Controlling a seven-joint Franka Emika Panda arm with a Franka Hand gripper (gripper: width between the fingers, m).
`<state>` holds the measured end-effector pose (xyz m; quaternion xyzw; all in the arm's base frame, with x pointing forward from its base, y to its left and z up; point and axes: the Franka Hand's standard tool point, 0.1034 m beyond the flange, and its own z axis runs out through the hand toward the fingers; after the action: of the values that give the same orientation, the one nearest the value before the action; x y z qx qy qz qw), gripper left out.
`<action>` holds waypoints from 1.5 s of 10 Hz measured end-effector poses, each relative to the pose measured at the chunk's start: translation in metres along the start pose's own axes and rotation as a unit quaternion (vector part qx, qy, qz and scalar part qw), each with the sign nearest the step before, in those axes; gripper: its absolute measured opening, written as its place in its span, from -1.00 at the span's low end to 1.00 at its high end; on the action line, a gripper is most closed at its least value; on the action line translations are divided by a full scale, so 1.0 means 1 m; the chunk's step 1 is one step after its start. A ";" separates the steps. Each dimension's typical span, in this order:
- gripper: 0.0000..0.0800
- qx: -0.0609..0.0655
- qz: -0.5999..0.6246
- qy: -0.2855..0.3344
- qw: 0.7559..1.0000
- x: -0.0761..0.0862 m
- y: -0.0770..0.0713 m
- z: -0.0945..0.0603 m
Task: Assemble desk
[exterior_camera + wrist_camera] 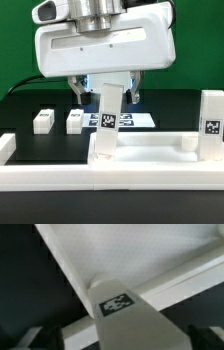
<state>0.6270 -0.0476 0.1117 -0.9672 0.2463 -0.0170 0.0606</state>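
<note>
A white leg post (108,122) with a black-and-white tag leans to the right at a corner of the white rimmed tabletop (150,146). My gripper (106,95) straddles the post's upper end, one finger on each side. It is open, and a narrow gap shows beside the post. In the wrist view the post (125,319) rises between the dark fingers (20,339) of my gripper (112,341), over the tabletop (140,252) and its rim. A second leg post (212,120) stands upright at the tabletop's other end, at the exterior view's right.
Two loose leg posts (42,120) (75,120) lie on the black table at the exterior view's left. The marker board (137,119) lies behind the straddled post. A long white barrier wall (100,178) runs along the front, with a side arm (6,146) at the left.
</note>
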 end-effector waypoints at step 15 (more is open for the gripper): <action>0.43 0.044 0.486 -0.025 0.873 0.002 -0.002 0.003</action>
<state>0.6302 -0.0462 0.1092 -0.7222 0.6822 0.0281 0.1104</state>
